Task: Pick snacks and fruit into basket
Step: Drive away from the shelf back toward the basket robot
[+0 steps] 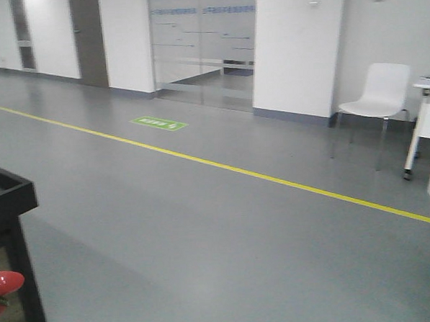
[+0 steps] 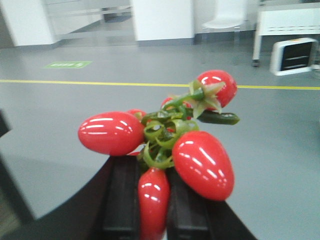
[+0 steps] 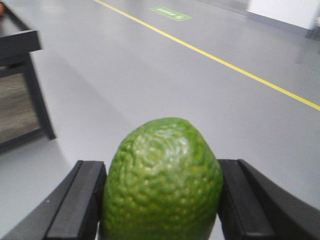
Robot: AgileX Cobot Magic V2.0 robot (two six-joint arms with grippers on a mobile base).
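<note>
Two fruits are in my grippers above the grey floor: my left gripper is closed on a bunch of glossy red cherry tomatoes with green stems, and my right gripper clamps a bumpy green lime between its black fingers.

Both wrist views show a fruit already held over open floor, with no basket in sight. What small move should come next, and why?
Probably carry both loads on toward the basket before releasing. The left tool is shut on the red tomato cluster and the right tool on the bumpy green fruit. Only grey floor lies beneath, and no basket shows in any view, so opening now would likely drop them.
</note>
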